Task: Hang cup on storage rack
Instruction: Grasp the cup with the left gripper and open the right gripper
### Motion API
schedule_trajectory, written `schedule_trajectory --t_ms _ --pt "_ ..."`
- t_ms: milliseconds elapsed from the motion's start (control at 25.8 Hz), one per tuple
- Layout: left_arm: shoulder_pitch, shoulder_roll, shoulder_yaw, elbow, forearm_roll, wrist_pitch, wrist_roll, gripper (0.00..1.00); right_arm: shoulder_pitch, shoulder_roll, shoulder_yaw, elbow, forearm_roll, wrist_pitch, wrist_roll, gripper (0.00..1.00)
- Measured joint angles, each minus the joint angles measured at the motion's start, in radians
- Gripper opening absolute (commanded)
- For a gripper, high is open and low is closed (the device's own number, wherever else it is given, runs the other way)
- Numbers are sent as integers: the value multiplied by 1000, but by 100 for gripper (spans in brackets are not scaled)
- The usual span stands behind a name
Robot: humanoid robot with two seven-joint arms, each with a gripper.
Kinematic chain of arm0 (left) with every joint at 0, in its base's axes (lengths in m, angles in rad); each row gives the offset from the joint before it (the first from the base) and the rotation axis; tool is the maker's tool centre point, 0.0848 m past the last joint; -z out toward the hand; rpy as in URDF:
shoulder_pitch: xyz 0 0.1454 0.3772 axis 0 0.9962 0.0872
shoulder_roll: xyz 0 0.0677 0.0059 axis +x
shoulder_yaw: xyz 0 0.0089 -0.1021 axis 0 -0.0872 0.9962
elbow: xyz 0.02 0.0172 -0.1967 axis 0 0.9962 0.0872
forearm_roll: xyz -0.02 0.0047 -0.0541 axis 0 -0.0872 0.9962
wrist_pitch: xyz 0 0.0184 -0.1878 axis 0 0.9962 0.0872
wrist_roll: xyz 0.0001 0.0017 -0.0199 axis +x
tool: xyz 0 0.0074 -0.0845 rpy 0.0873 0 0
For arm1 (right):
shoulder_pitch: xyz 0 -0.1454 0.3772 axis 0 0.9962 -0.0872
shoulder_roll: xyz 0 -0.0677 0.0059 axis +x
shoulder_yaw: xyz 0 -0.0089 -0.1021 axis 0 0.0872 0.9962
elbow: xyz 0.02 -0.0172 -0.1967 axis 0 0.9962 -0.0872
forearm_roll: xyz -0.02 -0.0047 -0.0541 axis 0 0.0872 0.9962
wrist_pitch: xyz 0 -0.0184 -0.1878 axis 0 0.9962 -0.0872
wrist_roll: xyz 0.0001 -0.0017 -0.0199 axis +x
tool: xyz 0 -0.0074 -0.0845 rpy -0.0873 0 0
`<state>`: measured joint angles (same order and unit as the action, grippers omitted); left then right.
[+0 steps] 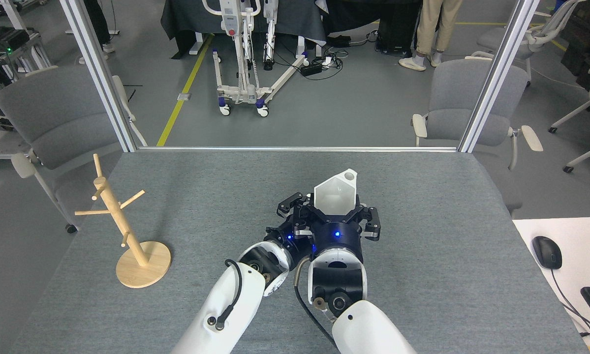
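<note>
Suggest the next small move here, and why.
Probably carry the cup left toward the mug tree: the right tool is clamped around it at table centre, the left tool sits beside it, and the pegs stand bare, far left.

Storage rack on table far left; cup centre.
</note>
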<state>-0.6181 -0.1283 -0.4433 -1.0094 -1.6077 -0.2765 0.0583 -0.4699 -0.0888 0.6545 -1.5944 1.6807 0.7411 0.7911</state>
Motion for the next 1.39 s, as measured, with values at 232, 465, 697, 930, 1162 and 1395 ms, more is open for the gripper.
schedule_trajectory --t_ms 232,465,697,930,1162,1395 --pt "2 1 0 0 0 -2 -11 0 0 0 6 16 -1 0 5 0" --pt "10 1 0 0 0 -3 -26 0 1 0 15 28 -3 0 8 0" --pt "16 1 1 0 1 -3 -27 0 1 0 20 33 -5 0 11 0" --pt "16 1 1 0 2 -3 -38 0 1 1 21 40 -6 0 14 0" --pt "17 1 3 0 2 -3 -39 0 0 7 22 48 -6 0 9 0" --pt "17 1 5 0 2 -3 -39 0 0 12 20 52 -5 0 7 0"
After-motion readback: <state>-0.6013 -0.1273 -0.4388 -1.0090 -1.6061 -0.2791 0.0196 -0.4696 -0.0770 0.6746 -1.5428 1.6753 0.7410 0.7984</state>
